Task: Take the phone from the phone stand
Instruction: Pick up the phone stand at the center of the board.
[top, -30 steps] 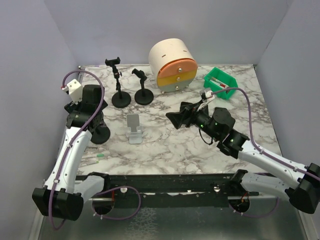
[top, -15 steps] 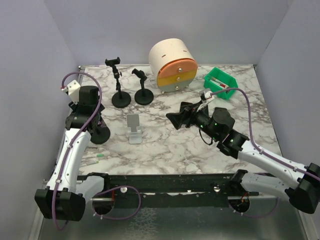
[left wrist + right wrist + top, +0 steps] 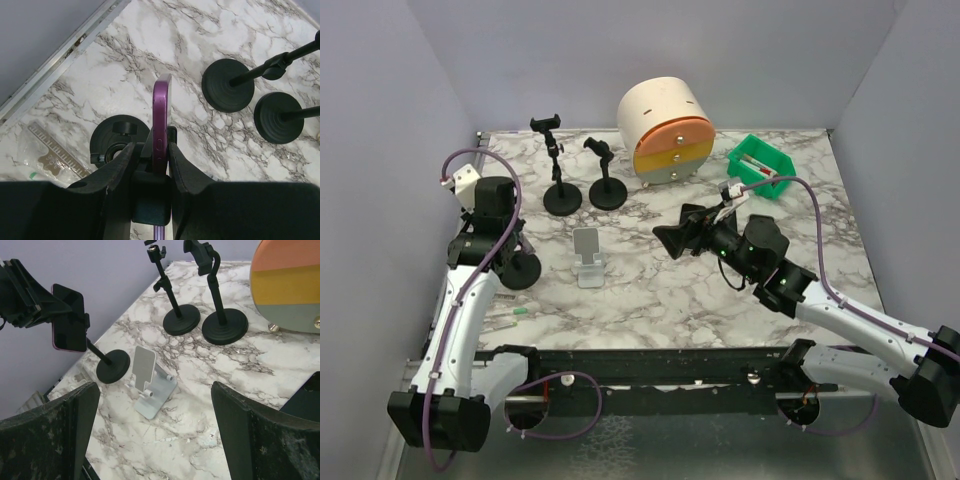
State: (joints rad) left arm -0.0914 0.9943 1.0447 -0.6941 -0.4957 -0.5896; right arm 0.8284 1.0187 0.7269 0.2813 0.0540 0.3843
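**Ana:** Where does the phone (image 3: 161,115) sit?

**Ben:** It stands on edge in the clamp of the phone stand (image 3: 112,366), at the left side of the marble table (image 3: 670,290), near the wall. From the left wrist only its purple rim shows. From the right wrist its dark face shows, up on the slanted stem above the round black base.

**Ana:** And the left gripper (image 3: 152,150)?

**Ben:** Its jaws are drawn in around the phone from above. The fingers (image 3: 120,165) lie close against both sides of the phone and the black clamp piece, with no gap showing. It grips the phone, which is not yet out of the stand.

**Ana:** The right gripper (image 3: 672,230)?

**Ben:** It is spread wide and holds nothing. It hangs over the middle of the table, pointing left, well apart from the phone.

**Ana:** What else is there?

**Ben:** A small silver desk stand (image 3: 588,257) sits between the two arms. Two tall black stands (image 3: 560,170) rise side by side farther back. To the right of them is a white drum (image 3: 665,130) with an orange, yellow and grey face. A green bin (image 3: 762,165) sits at the far right. A clear packet (image 3: 47,152) lies just beside the phone stand's base, by the table edge.
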